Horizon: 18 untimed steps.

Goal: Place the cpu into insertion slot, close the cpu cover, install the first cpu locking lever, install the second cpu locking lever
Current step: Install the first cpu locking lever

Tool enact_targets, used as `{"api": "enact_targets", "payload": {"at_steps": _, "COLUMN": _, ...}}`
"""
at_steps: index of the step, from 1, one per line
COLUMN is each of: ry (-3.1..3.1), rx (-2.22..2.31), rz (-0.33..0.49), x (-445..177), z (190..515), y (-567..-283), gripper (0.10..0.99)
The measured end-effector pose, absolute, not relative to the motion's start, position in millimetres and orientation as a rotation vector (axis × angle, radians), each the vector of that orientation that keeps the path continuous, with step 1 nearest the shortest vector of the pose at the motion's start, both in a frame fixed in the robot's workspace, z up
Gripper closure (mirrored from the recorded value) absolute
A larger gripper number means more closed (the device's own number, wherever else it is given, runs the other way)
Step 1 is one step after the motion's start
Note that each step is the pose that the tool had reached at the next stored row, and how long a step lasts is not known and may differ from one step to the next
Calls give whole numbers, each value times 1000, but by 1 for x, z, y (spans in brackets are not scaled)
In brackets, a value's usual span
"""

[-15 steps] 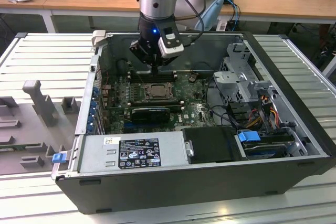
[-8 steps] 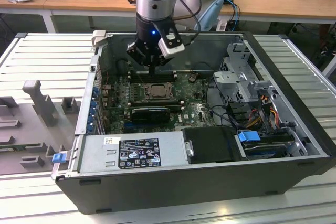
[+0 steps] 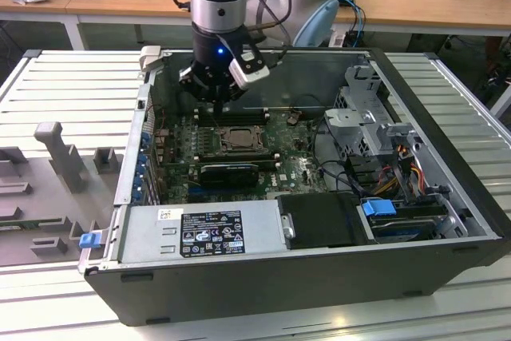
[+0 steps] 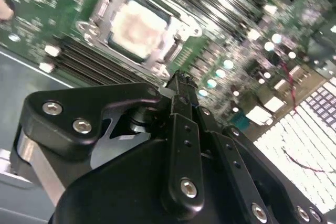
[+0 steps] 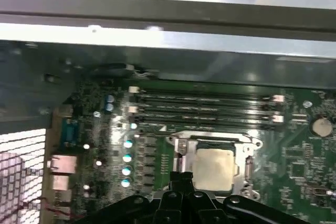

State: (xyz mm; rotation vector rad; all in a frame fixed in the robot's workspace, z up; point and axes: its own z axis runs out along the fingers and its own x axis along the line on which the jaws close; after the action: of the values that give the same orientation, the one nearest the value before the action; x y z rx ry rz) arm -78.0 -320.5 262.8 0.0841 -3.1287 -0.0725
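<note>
The cpu point(image 5: 212, 167) is a pale square chip lying in the insertion slot point(image 3: 237, 140) on the green board. It also shows as a pale square, the cpu point(image 4: 138, 26), in the second wrist view. The cpu cover point(image 5: 180, 150), a silver metal frame, lies flat around the chip; the same cover point(image 4: 106, 9) rims it in the second wrist view. My gripper point(image 3: 221, 105) hangs just above the board at the far edge of the socket. Its black fingertips point(image 4: 180, 83) are pressed together with nothing between them. Whether they touch a lever I cannot tell.
The open computer case point(image 3: 263, 277) surrounds the board. Long black memory slots point(image 5: 205, 106) run beside the socket toward the case wall. A black card point(image 3: 230, 172), a power supply point(image 3: 204, 233) and a drive cage with cables point(image 3: 375, 133) fill the nearer and right parts.
</note>
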Motion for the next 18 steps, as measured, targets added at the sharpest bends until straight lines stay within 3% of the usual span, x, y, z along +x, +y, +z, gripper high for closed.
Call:
{"api": "enact_targets", "payload": {"at_steps": 9, "ry": -3129, "rx": 86, "rz": -72, "x": -109, "z": 260, "y": -315, "gripper": 980}}
{"api": "enact_targets", "payload": {"at_steps": 18, "ry": -3129, "rx": 88, "rz": -73, "x": -113, "z": 253, "y": -292, "gripper": 980}}
